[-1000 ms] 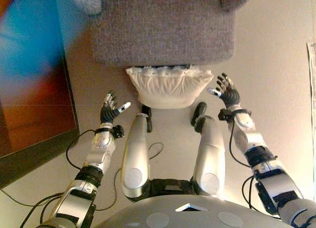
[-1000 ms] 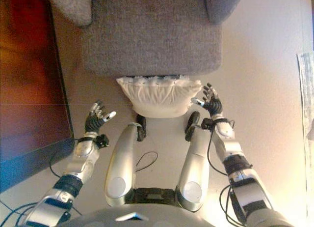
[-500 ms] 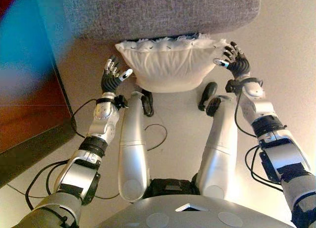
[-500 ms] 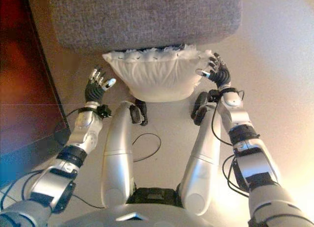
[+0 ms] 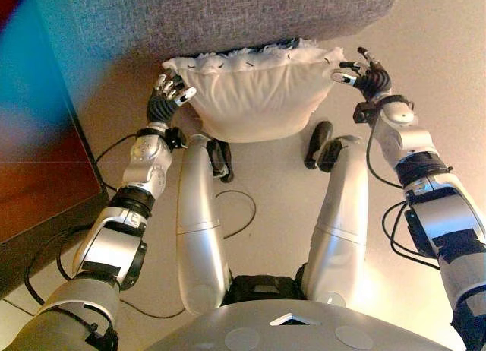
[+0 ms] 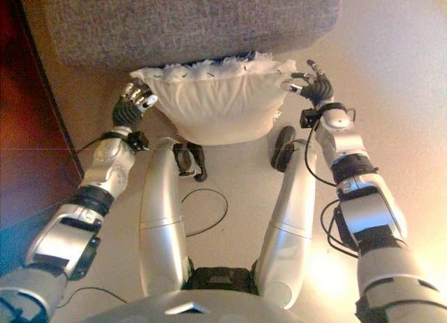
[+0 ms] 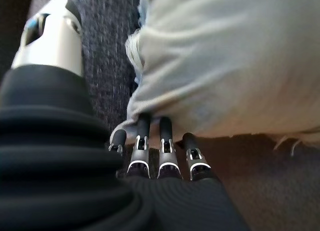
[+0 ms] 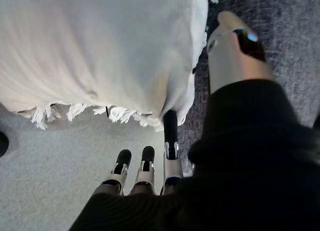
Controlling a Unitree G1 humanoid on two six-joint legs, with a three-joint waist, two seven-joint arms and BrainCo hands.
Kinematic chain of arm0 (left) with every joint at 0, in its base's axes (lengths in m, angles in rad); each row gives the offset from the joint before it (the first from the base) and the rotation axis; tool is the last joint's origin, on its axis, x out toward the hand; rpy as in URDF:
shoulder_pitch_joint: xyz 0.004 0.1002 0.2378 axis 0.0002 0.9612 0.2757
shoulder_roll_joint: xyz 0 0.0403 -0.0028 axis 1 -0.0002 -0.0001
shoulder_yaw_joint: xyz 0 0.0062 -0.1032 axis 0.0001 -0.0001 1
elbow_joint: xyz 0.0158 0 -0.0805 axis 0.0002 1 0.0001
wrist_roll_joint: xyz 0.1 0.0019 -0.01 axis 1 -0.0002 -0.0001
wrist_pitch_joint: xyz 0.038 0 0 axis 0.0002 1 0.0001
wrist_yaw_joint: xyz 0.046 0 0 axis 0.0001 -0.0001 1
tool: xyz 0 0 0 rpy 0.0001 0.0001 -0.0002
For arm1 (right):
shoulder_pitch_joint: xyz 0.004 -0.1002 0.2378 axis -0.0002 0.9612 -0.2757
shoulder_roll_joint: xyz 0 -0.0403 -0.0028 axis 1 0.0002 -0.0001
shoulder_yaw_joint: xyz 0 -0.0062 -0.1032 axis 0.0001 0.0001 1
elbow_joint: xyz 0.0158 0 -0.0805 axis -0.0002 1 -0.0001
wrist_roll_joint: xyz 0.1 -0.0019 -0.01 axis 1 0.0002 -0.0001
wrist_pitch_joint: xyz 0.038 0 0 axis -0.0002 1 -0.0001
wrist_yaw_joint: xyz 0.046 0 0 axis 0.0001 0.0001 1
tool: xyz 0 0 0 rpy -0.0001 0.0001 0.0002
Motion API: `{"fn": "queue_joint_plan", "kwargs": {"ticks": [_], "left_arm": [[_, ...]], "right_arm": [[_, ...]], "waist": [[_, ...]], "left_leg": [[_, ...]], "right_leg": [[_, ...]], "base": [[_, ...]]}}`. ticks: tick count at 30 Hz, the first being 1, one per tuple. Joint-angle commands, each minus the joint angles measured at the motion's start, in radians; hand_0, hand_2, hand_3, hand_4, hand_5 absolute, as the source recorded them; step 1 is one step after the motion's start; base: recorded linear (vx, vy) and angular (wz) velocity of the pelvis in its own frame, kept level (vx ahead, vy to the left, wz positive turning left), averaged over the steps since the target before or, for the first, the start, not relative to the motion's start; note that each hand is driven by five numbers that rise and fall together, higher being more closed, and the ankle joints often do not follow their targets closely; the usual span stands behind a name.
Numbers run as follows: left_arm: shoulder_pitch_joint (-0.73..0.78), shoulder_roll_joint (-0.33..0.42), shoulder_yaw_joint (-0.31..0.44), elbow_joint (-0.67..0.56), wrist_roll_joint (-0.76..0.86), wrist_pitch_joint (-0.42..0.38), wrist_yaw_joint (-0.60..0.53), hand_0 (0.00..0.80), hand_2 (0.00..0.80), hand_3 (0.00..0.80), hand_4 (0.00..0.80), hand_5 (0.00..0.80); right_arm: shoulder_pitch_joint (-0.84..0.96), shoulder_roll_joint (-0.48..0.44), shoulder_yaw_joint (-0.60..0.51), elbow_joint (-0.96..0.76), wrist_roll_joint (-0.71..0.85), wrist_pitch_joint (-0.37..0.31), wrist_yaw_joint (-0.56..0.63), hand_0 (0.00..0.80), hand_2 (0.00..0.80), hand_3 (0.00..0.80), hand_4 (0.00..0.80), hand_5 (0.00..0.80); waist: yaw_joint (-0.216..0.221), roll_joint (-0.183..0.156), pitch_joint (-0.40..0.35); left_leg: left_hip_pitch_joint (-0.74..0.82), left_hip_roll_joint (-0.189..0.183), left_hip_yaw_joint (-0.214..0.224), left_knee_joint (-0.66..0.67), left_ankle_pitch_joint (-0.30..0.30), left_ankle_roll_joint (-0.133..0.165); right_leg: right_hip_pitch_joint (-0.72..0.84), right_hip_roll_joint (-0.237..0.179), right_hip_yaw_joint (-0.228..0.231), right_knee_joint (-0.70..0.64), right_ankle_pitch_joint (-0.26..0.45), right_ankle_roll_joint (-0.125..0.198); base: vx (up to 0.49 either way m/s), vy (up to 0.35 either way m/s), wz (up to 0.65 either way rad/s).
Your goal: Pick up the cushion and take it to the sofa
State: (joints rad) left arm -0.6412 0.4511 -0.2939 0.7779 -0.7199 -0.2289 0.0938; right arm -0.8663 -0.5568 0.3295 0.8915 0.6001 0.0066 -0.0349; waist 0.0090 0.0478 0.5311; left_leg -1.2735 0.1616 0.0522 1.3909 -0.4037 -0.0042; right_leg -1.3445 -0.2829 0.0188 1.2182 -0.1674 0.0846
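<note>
Cushion (image 5: 254, 93) leans on grey sofa (image 5: 228, 17), beige floor (image 5: 266, 207); left hand's fingers (image 7: 165, 141) and one right finger straight against it.

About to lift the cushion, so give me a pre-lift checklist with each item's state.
1. Left hand at the cushion corner: ok.
2. Left fingers touching the cushion's left edge: ok, not curled round it.
3. Right hand at the opposite corner: ok.
4. Right fingers closed on it: not ok, only one reaches the fringe.
5. Cushion clear of the sofa: not ok, it leans against the front.
</note>
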Motion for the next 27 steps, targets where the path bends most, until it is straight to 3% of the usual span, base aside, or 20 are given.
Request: {"fn": "queue_joint_plan", "kwargs": {"ticks": [1, 7, 13, 20, 27], "left_arm": [[-0.028, 0.005, 0.028, 0.041, -0.037, -0.036, 0.066, 0.0, 0.0, 0.0, 0.0, 0.0], [-0.024, -0.009, 0.052, 0.07, -0.019, -0.084, 0.163, 0.0, 0.0, 0.0, 0.0, 0.0], [0.004, -0.031, 0.063, 0.093, 0.008, -0.121, 0.18, 0.0, 0.0, 0.0, 0.0, 0.0], [0.044, -0.029, 0.059, 0.085, 0.016, -0.118, 0.184, 0.0, 0.0, 0.0, 0.0, 0.0], [0.0, 0.005, 0.063, 0.105, -0.005, -0.076, 0.202, 0.0, 0.0, 0.0, 0.0, 0.0]], "right_arm": [[-0.02, -0.024, 0.03, 0.029, -0.012, -0.016, -0.038, 0.0, 0.0, 0.0, 0.0, 0.0], [-0.022, -0.029, 0.026, 0.057, -0.036, -0.045, -0.081, 0.0, 0.0, 0.0, 0.0, 0.0], [-0.008, -0.032, -0.001, 0.083, -0.028, -0.053, -0.166, 0.0, 0.0, 0.0, 0.0, 0.0], [0.044, -0.071, -0.033, 0.087, -0.017, -0.067, -0.12, 0.0, 0.0, 0.0, 0.0, 0.0], [-0.01, -0.074, 0.006, 0.073, -0.032, -0.073, -0.03, 0.0, 0.0, 0.0, 0.0, 0.0]], "waist": [[-0.02, 0.046, -0.011], [-0.015, 0.044, -0.011], [-0.007, 0.039, -0.011], [-0.005, 0.032, -0.011], [-0.001, 0.033, -0.011]], "left_leg": [[-0.018, -0.005, 0.028, -0.083, 0.058, 0.007], [-0.025, -0.014, 0.033, -0.098, 0.05, 0.004], [-0.022, -0.021, 0.031, -0.132, 0.048, 0.003], [-0.028, -0.025, 0.024, -0.137, 0.053, 0.003], [-0.033, -0.024, 0.023, -0.129, 0.053, 0.006]], "right_leg": [[0.044, 0.003, 0.018, 0.006, -0.061, -0.027], [0.039, 0.002, 0.012, -0.017, -0.055, -0.023], [0.044, 0.0, -0.004, -0.053, -0.045, -0.016], [0.042, 0.001, -0.014, -0.061, -0.032, -0.011], [0.04, -0.011, -0.017, -0.061, -0.027, -0.006]], "base": [[0.0, 0.0, 0.0], [0.0, 0.0, 0.0], [0.0, 0.0, 0.0], [0.002, -0.001, 0.0], [-0.005, -0.015, 0.01]]}}
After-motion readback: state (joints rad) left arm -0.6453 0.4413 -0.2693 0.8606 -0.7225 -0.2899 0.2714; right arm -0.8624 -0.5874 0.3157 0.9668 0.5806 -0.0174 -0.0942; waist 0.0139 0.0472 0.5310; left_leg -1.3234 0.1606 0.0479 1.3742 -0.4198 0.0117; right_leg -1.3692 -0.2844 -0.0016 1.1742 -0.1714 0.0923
